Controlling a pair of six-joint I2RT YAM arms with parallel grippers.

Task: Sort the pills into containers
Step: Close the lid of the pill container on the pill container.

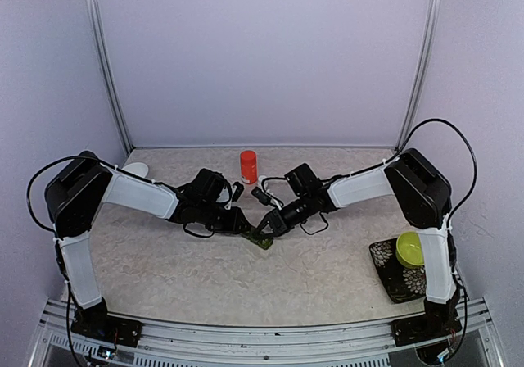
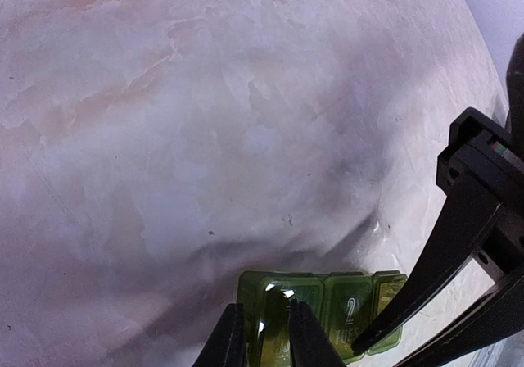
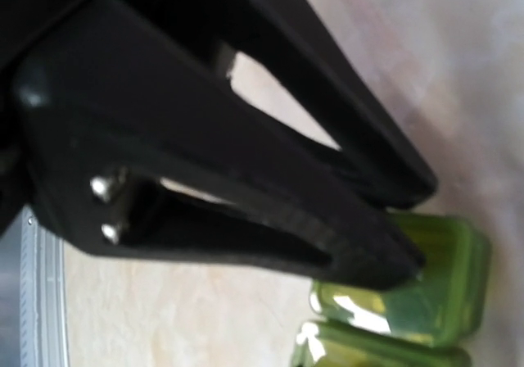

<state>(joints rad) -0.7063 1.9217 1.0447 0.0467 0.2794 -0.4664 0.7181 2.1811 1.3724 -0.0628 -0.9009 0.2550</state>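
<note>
The containers are one dark green pill box (image 1: 262, 241) of three lidded compartments, lying on the table between the two arms. My left gripper (image 1: 240, 222) reaches it from the left. In the left wrist view that gripper (image 2: 264, 310) is shut on the box's (image 2: 352, 297) left end compartment, green showing between the fingers. My right gripper (image 1: 266, 229) comes in from the right. Its black fingers (image 2: 442, 269) slant down onto the box's other end. In the right wrist view it (image 3: 417, 228) is partly open, tips against the box (image 3: 442, 301). No pills show in any view.
A red-orange bottle (image 1: 248, 166) stands upright behind the grippers. A white bowl (image 1: 136, 169) sits at the far left behind the left arm. A lime-green bowl (image 1: 409, 248) rests on a dark patterned tray (image 1: 393, 275) at the near right.
</note>
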